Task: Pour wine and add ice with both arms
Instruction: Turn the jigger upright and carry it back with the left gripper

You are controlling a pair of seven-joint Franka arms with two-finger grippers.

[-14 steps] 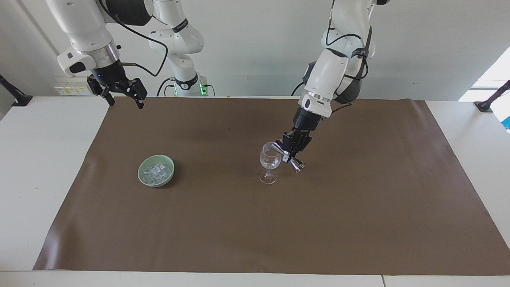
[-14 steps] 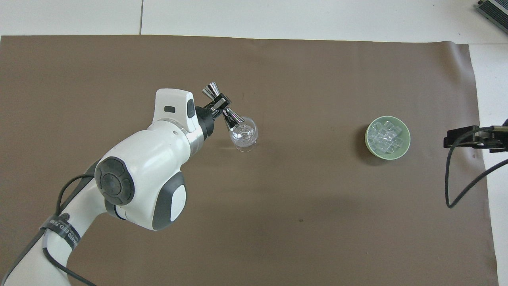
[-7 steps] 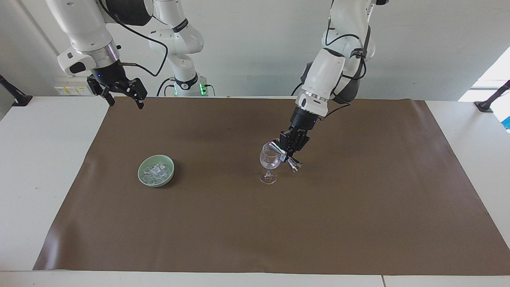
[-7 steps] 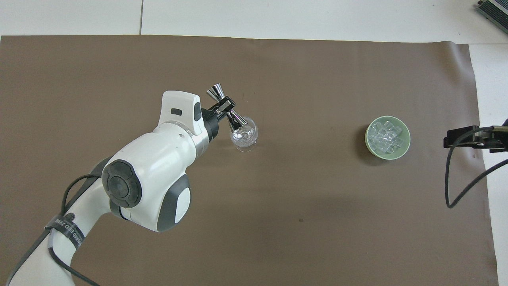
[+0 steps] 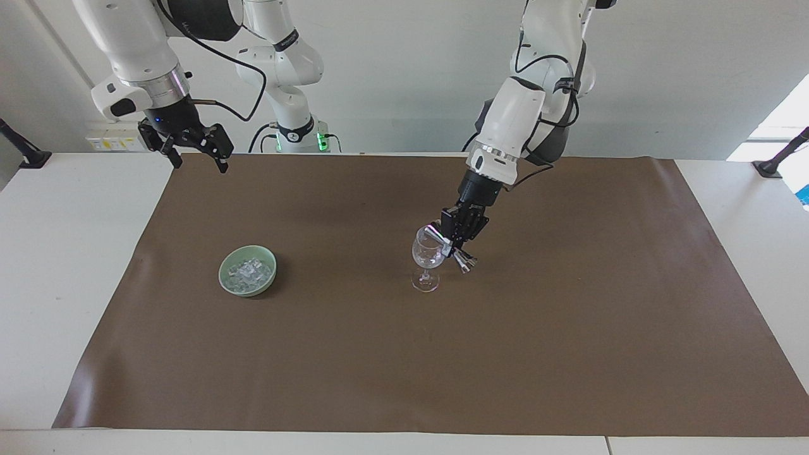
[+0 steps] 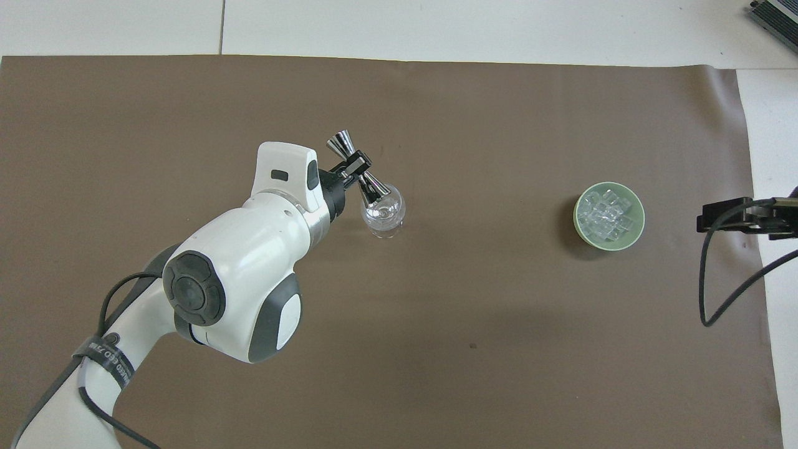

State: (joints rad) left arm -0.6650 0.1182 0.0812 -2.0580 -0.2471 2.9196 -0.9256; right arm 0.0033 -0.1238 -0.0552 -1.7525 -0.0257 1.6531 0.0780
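Note:
A clear stemmed wine glass (image 5: 428, 259) (image 6: 384, 215) stands upright on the brown mat. My left gripper (image 5: 454, 243) (image 6: 354, 171) is shut on a silver double-ended jigger (image 5: 449, 248) (image 6: 358, 178), held tilted with one cup at the glass's rim. A pale green bowl (image 5: 248, 270) (image 6: 609, 216) holding ice (image 5: 249, 272) (image 6: 606, 214) sits toward the right arm's end. My right gripper (image 5: 194, 150) is open and empty, waiting in the air over the mat's edge at that end; in the overhead view (image 6: 745, 218) only its tip shows.
The brown mat (image 5: 404, 354) covers most of the white table (image 5: 69, 253). A black cable (image 6: 717, 280) hangs from the right arm. Black clamp posts (image 5: 19, 148) (image 5: 780, 155) stand at the table's two ends.
My left arm has barely moved and still holds the jigger tilted over the glass's rim. The right arm has not moved.

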